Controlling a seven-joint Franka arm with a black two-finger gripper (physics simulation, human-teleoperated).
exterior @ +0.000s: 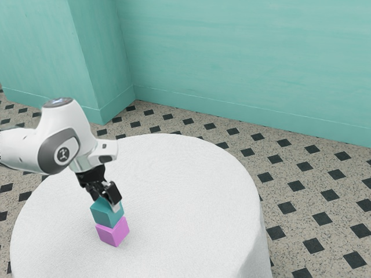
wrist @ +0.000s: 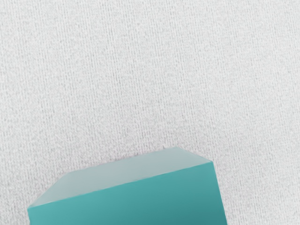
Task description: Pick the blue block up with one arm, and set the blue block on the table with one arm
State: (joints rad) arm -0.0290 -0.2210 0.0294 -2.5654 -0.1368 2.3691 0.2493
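1. Wrist view: the blue block [wrist: 140,202] is very close under the hand. I see its blue-green face and one pale side, with the white desk [wrist: 150,79] past it.
2. From the exterior view, the pincer [exterior: 109,200] is right at the top of the blue block. I cannot tell if it is wide or narrow, or if it has hold of the block.
3. So the blue block is just below the pincer, not off to one side. That matters most for the next move. It looks the same each way, like a cube, so I see no long side to line up with.
4. Next down is a pink block [exterior: 112,234]. The exterior view lets me see the blue one on top of it, a bit crooked. The wrist view adds the pale side, seen from close up.
5. I think the pincer needs a firm grip, then a lift straight up. A push sideways could drag or tip the pink block.
6. Farther out, the round white desk spreads toward the exterior view's right. The blue block could go down there, beside the pink one.
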